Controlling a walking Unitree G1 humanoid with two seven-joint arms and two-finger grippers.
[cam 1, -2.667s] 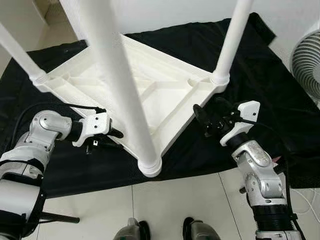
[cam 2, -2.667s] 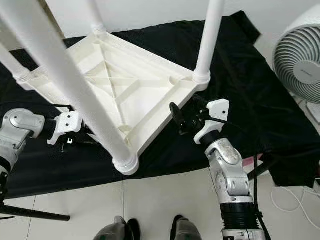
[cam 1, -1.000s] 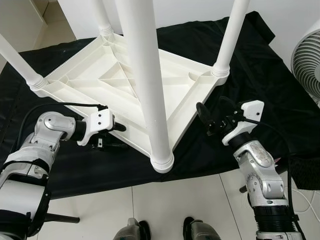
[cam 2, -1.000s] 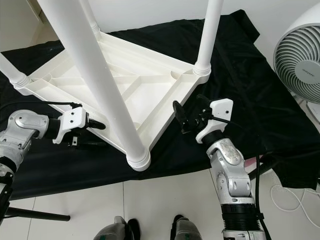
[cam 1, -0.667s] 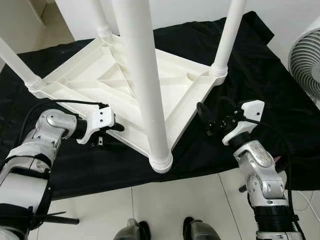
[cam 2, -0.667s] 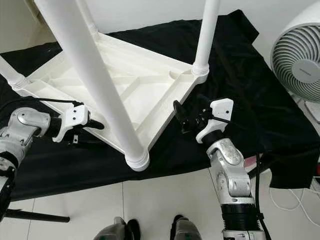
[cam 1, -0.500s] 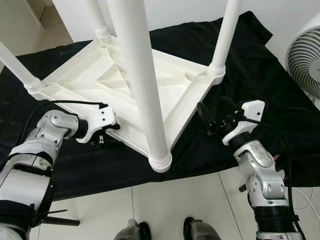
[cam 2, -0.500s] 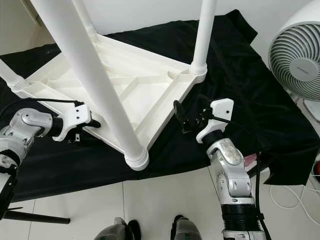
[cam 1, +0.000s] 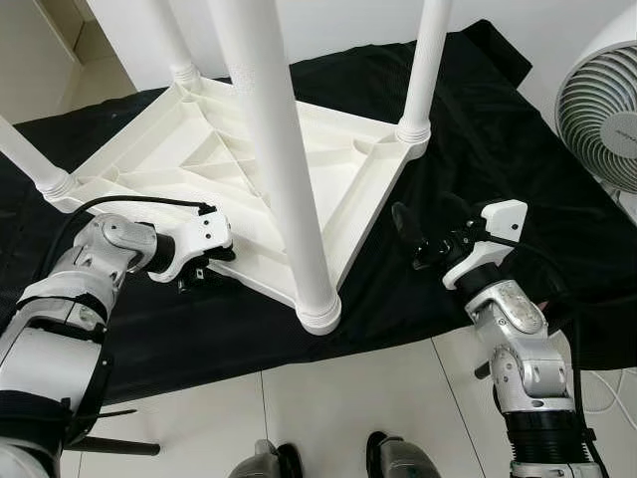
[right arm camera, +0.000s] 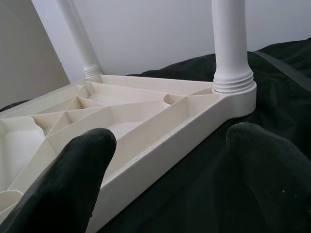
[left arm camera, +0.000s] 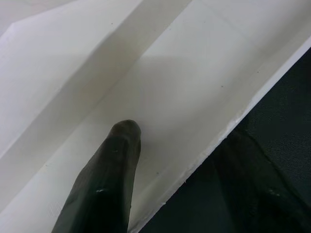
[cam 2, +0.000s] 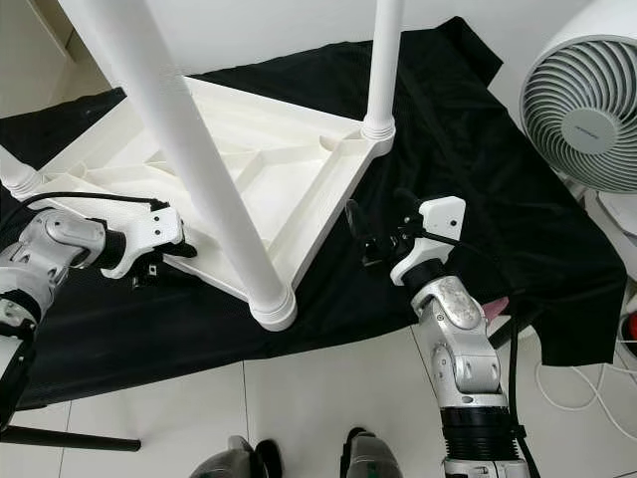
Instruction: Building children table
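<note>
Left eye view looks down on the white plastic table point(cam 1: 289, 169), which lies upside down on a black cloth point(cam 1: 478, 129) spread over a work table above the tiled floor point(cam 1: 348, 398), its ribbed underside facing up and its four legs point(cam 1: 274, 149) standing upright from the corners, so each leg's long axis runs straight up toward the camera. The tabletop sits as a diamond, one corner with its leg socket pointing at the robot's feet. The left gripper point(cam 1: 214, 261) is at the near-left edge of the tabletop; in the left wrist view one black finger point(left arm camera: 104, 184) lies against the inside of the rim wall with the cloth just beyond the edge, but its partner cannot be made out, so I cannot tell whether it is clamped on the rim or only resting there. The right gripper point(cam 1: 423, 234) hovers just beside the near-right edge, apart from it, fingers point(right arm camera: 63, 179) spread wide, and the rim lies ahead of and between them. The left arm appears the nearer to contact; the right would probably need a short reach forward to take the rim. A white fan point(cam 2: 587, 100) stands well off to the right.
</note>
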